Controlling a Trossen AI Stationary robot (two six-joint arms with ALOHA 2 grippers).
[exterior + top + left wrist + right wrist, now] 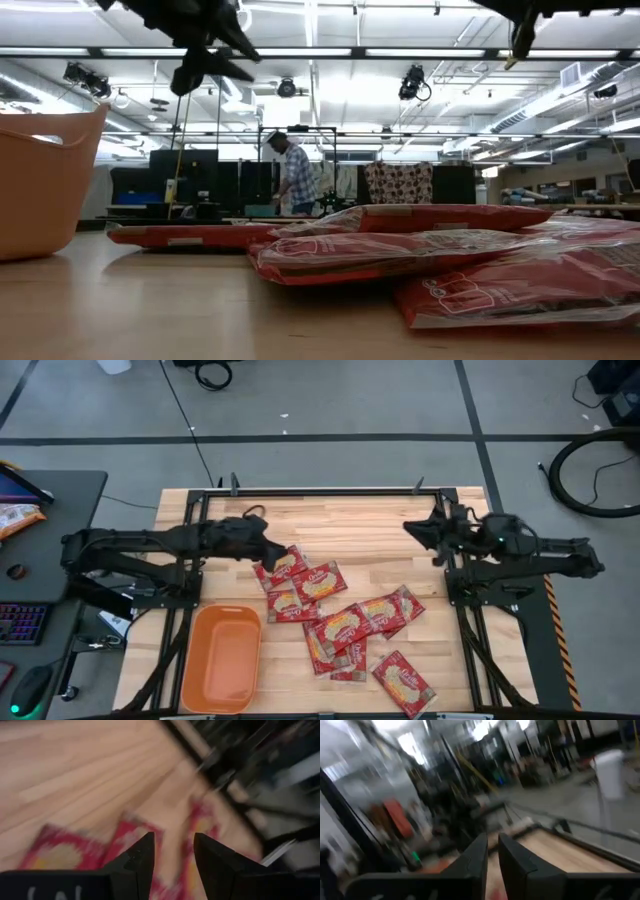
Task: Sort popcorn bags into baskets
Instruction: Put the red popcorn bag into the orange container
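Several red popcorn bags [340,622] lie flat on the wooden table, some overlapping; the low view shows them edge-on [400,250], and they appear blurred in the left wrist view [65,852]. The orange basket [222,660] stands at the near left with nothing in it, and its wall shows in the low view [45,185]. My left gripper [272,550] [173,851] [210,65] is open and hangs in the air above the far-left bag [285,565], holding nothing. My right gripper [410,528] [492,851] [520,40] is shut, raised over the far right of the table.
A black frame rail [330,491] runs along the table's far edge. Bare wood [360,530] lies between the two grippers. A side table at the left carries a keyboard [20,625] and an orange-and-white packet [15,517]. A person [293,175] stands in the room beyond.
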